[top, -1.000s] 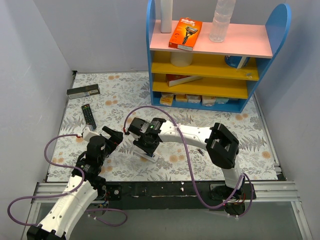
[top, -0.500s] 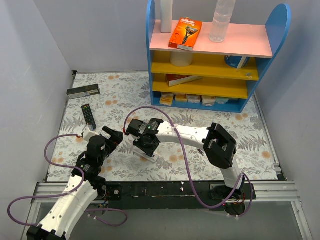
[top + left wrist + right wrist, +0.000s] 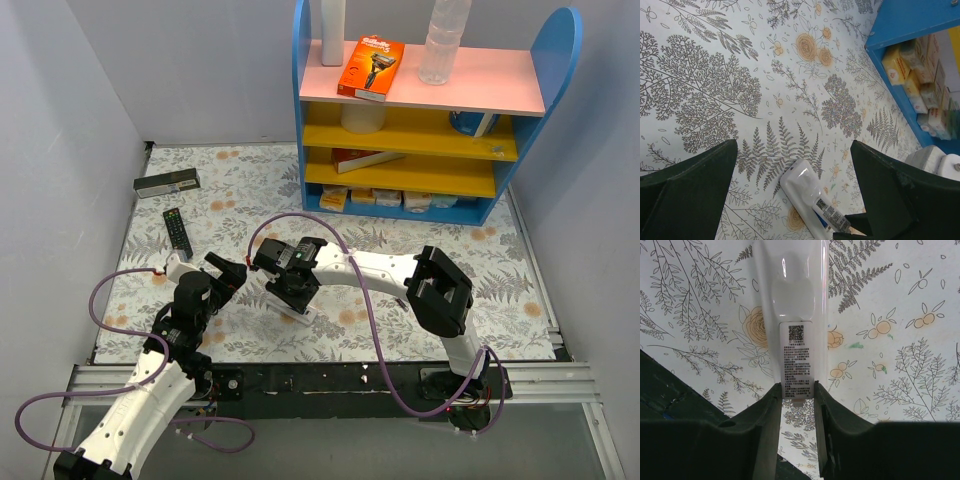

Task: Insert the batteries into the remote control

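The white remote control [image 3: 298, 312] lies face down on the flowered cloth, also in the left wrist view [image 3: 802, 185] and the right wrist view [image 3: 795, 290]. Its labelled back cover [image 3: 798, 360] rests along its rear half. My right gripper [image 3: 797, 395] is shut on the cover's near end, one finger against each long edge; from above it [image 3: 293, 298] stands over the remote. A sliver of blue [image 3: 821, 218] shows under the cover; the batteries are otherwise hidden. My left gripper [image 3: 792, 150] hangs open just left of the remote [image 3: 236, 272], holding nothing.
A black remote [image 3: 178, 232] and a long dark box [image 3: 167, 182] lie at the far left. The blue shelf unit [image 3: 305, 120] stands at the back with an orange box [image 3: 371, 67], a bottle and small packets [image 3: 900, 70].
The right arm's elbow has shifted slightly to the left; its gripper stays at the remote. The left arm has not moved.
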Motion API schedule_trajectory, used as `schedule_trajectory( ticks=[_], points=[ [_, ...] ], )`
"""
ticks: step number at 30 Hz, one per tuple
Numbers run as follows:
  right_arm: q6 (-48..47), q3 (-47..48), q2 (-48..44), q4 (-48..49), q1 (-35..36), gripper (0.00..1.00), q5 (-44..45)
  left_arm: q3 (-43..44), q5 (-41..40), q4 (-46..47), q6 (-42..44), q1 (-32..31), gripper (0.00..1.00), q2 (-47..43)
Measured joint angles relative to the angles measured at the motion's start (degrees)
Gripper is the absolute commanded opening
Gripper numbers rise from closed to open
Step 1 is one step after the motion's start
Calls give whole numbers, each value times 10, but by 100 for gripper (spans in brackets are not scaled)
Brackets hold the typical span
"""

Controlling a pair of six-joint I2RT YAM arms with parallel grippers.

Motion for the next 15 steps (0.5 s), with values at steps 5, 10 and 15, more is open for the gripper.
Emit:
schedule_trajectory(
  ticks=[5, 10, 15],
  points=[
    [-3, 0, 0, 1, 0, 45, -5, 0, 3, 0, 0, 0, 98, 0],
    [-6, 0, 0, 1, 0, 50, -9, 0, 5, 0, 0, 0, 98, 0],
    [-9, 0, 0, 2, 0, 53, -9, 0, 6, 0, 0, 0, 98, 0]
  ],
)
